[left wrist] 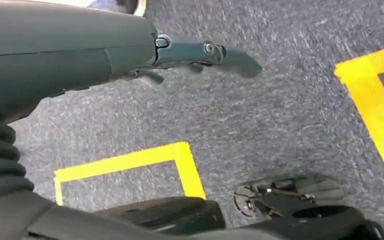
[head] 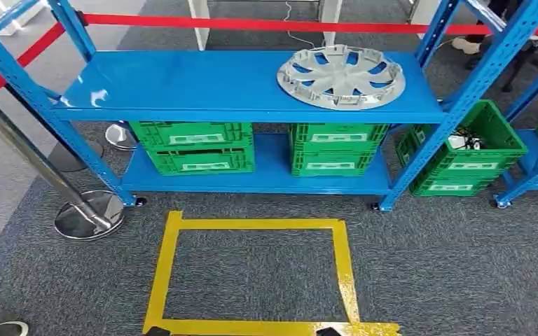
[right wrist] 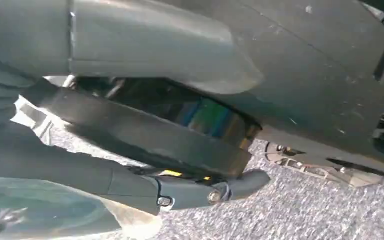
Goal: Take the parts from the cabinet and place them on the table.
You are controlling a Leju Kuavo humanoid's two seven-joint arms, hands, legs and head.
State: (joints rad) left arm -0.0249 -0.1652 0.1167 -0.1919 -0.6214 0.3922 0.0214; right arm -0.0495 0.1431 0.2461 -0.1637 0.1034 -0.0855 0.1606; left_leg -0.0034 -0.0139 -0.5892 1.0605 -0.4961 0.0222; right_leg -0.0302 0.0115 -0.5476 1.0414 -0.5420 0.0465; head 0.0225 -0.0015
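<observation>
A silver-grey wheel cover (head: 340,75) lies flat on the right half of the blue rack's top shelf (head: 182,84), straight ahead of me. In the left wrist view, my left hand (left wrist: 180,52) hangs over the grey carpet with its fingers stretched out and nothing in them. My right hand (right wrist: 180,190) hangs beside dark parts of my body in the right wrist view. Its thumb (right wrist: 155,50) and fingers are apart and hold nothing.
Green crates (head: 192,145) (head: 336,148) fill the lower shelf, and another green crate (head: 466,150) stands at the right. A yellow tape rectangle (head: 171,266) marks the carpet before the rack. A steel barrier post (head: 87,213) and red belt (head: 252,24) border it. A person's shoe (head: 0,327) is at the lower left.
</observation>
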